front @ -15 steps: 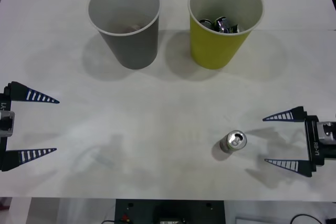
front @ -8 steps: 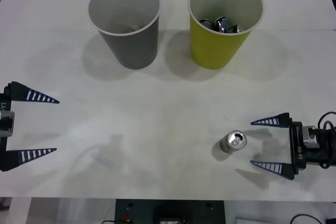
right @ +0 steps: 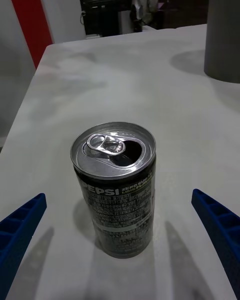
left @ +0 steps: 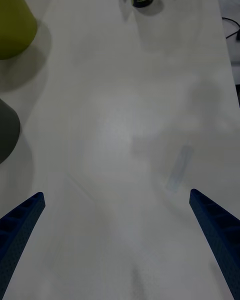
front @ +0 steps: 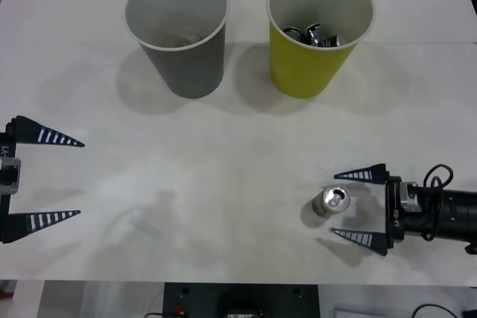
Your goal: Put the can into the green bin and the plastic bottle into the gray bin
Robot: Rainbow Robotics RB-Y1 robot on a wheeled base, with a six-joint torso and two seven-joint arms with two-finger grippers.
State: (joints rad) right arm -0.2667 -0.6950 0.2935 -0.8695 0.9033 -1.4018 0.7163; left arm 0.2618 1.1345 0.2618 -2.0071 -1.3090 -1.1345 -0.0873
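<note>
While the left pincer (front: 78, 177) waits spread wide at the bench (front: 223, 184) edge, the right pincer (front: 349, 205) gapes just beside the upright can (front: 330, 201), tips flanking it, not touching

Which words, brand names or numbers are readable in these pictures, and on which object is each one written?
"PEPSI": white print on the dark side of the can, which stands upright between the open fingers of the right pincer.
"ZERO SUGAR": seems to follow on that line, small and only partly readable.
The fine print below on the can: too small to read.
"PEPSI": also on the can in the left wrist view.
"RB-Y1": on the right pincer's body, very small.
</note>
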